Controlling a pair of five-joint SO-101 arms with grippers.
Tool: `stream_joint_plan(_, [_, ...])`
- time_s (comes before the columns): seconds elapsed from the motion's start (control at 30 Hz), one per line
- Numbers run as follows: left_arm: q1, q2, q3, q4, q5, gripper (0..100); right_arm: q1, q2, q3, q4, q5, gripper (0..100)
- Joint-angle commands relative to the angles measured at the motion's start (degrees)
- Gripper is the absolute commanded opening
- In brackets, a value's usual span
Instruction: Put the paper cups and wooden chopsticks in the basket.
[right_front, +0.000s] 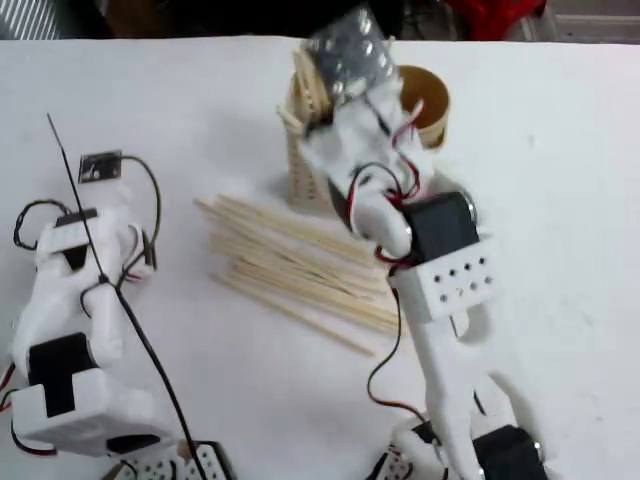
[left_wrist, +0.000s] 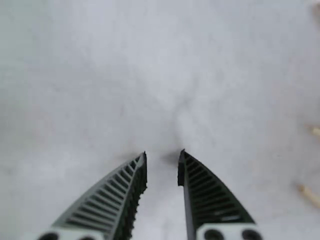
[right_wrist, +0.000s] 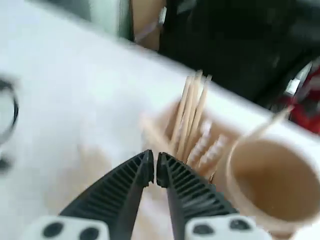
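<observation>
Right wrist view: right gripper (right_wrist: 154, 164) closed, empty, near the basket (right_front: 305, 175); better open it wide before lowering across the loose chopsticks (right_front: 300, 270).

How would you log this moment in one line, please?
right gripper: shut, at woven basket | wooden chopsticks inside | chopstick pile on white table | brown paper cup beside basket | left gripper: open
</observation>
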Motion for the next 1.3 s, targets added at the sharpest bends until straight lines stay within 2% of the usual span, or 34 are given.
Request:
stream_joint_plan(0.0, [0.84,-0.22,-0.26,-0.79,0.18,12,-4.88,-4.35,9.05,10.07,7.38,2.3])
stream_joint_plan(0.1, [0.84,-0.22,-0.18,-0.79,0.18,12,-10.95,-6.02,22.33,6.29,11.43,2.3])
stream_joint_plan(0.3, [0.84,-0.22,-0.18,-0.79,0.18,12,-22.11,-6.64,45.1,-9.71,19.78,2.8])
stream_joint_plan(0.43, [0.84,-0.22,-0.18,-0.79,0.18,12,-24.13,-6.55,52.48,-16.66,22.07,2.9])
stream_joint_plan(0.6, [0.84,-0.22,-0.18,-0.79,0.18,12,-22.55,-5.05,53.01,-18.59,22.07,3.9])
stream_joint_plan(0.83, [0.92,-0.22,-0.18,-0.79,0.18,12,-21.76,9.54,49.23,-25.89,22.24,15.9])
stream_joint_plan(1.1, [0.92,-0.22,-0.18,-0.79,0.18,12,-16.4,19.91,42.29,-27.21,22.42,12.8])
stream_joint_plan(1.27, [0.92,-0.22,-0.18,-0.79,0.18,12,-16.22,22.46,41.76,-27.12,22.42,10.3])
